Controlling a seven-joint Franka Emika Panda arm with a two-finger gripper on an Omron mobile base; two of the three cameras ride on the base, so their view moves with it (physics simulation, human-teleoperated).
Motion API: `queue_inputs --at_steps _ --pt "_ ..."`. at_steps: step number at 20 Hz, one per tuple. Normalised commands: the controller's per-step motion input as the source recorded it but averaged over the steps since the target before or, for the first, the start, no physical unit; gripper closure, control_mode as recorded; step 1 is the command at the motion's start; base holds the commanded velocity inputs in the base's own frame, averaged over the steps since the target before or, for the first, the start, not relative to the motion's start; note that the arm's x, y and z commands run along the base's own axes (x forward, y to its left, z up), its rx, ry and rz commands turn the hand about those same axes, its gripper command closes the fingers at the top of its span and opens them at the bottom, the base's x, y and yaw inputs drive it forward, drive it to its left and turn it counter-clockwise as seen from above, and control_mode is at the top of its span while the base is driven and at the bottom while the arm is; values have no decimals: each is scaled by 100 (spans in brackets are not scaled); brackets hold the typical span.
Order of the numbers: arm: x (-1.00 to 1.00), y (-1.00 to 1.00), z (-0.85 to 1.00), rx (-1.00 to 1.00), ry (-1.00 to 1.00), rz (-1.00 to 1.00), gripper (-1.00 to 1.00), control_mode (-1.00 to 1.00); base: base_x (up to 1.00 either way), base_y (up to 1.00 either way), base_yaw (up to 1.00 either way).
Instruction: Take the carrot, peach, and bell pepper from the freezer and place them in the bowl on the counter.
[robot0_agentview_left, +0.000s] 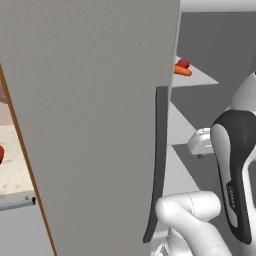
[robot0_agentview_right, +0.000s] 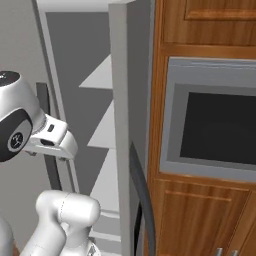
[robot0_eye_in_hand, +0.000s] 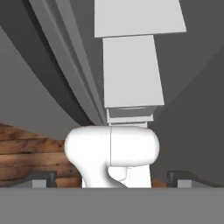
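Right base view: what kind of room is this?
Most likely a kitchen. Brown wooden cabinets surround a built-in oven, and a tall grey freezer stands open, its door swung wide. A speckled counter sits beside it.

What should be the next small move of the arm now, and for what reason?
Probably raise the open gripper toward the upper shelf. The freezer door stands open, and the carrot lies on that shelf with a small red fruit just behind it, while the gripper holds nothing and looks down along the lower shelves.
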Motion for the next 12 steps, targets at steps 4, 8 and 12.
queue_inputs --at_steps 4,8,12 --pt "0 0 0 0 0 0 -100 100 35 -35 0" --pt "0 0 0 0 0 0 -100 100 34 -36 0" --pt "0 0 0 0 0 0 -100 100 33 -53 4"
